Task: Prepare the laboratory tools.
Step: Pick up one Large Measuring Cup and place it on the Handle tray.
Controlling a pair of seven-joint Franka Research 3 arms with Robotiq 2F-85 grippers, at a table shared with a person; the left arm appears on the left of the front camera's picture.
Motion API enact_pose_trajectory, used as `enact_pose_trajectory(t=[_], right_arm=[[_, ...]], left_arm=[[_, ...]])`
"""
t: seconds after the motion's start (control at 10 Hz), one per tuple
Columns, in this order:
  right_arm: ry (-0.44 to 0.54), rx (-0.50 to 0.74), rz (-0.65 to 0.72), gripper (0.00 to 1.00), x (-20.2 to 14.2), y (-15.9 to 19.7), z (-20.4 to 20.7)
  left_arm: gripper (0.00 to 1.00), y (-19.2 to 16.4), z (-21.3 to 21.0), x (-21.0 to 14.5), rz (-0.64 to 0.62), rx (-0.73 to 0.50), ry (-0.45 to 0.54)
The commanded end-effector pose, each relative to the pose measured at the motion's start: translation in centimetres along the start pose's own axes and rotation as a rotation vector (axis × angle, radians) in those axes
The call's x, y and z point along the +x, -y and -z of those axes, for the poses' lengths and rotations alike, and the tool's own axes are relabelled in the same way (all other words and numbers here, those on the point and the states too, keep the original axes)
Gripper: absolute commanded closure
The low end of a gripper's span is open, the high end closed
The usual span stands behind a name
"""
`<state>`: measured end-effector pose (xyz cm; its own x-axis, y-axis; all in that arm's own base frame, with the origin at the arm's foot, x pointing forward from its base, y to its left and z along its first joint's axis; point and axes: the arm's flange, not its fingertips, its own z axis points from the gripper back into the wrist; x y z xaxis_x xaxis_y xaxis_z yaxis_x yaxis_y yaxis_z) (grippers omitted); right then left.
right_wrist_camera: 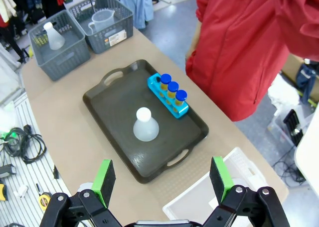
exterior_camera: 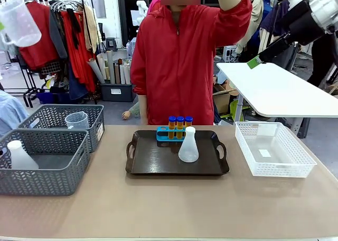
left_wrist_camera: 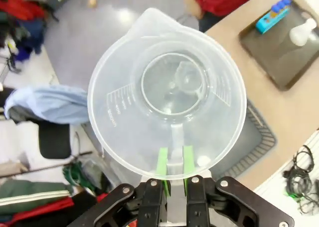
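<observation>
Beige desk (exterior_camera: pixel 158 209) has a dark tray (exterior_camera: pixel 150 164) at its middle, bearing a conical flask (exterior_camera: pixel 188 146) and a blue tube rack (exterior_camera: pixel 165 134). Left claw (left_wrist_camera: pixel 174 162) pinches the clear measuring jug (left_wrist_camera: pixel 167 100) by its handle, high at the left. Right claw (right_wrist_camera: pixel 162 179) is spread, high at the right. Carry step; next likely calls for lowering the jug upright onto the tray's bare left part.

Tray (exterior_camera: pixel 150 159) left side open; flask (exterior_camera: pixel 188 146), rack (exterior_camera: pixel 163 134) occupy centre.

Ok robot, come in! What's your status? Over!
Left gripper shut on measuring jug handle, held high. Right gripper open, empty. Flask and tube rack on tray. Nothing blocking.
</observation>
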<state>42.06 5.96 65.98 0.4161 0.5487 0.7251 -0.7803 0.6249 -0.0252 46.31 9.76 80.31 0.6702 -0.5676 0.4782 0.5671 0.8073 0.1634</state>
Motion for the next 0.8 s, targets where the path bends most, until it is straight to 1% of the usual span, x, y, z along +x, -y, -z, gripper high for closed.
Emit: enact_pose_trajectory(t=[0.0, 0.1, 0.3, 0.5, 0.7], right_arm=[[0.015, 0.016, -0.002, 0.0, 0.0, 0.1, 0.0], [0.015, 0.016, -0.002, 0.0, 0.0, 0.1, 0.0], [0.015, 0.016, -0.002, 0.0, 0.0, 0.1, 0.0], [0.015, 0.016, -0.002, 0.0, 0.0, 0.1, 0.0], [0.015, 0.016, -0.002, 0.0, 0.0, 0.1, 0.0]], left_arm=[[1.0, 2.0, -1.3, -0.4, 0.099, -0.019, 0.096], [1.0, 3.4, -2.3, 0.0, 0.154, -0.031, 0.124], [1.0, 6.0, -3.1, 1.8, 0.263, -0.064, 0.183], [1.0, 8.4, -2.7, 3.7, 0.371, -0.106, 0.213], [1.0, 11.5, -1.9, 5.4, 0.47, -0.15, 0.231]])
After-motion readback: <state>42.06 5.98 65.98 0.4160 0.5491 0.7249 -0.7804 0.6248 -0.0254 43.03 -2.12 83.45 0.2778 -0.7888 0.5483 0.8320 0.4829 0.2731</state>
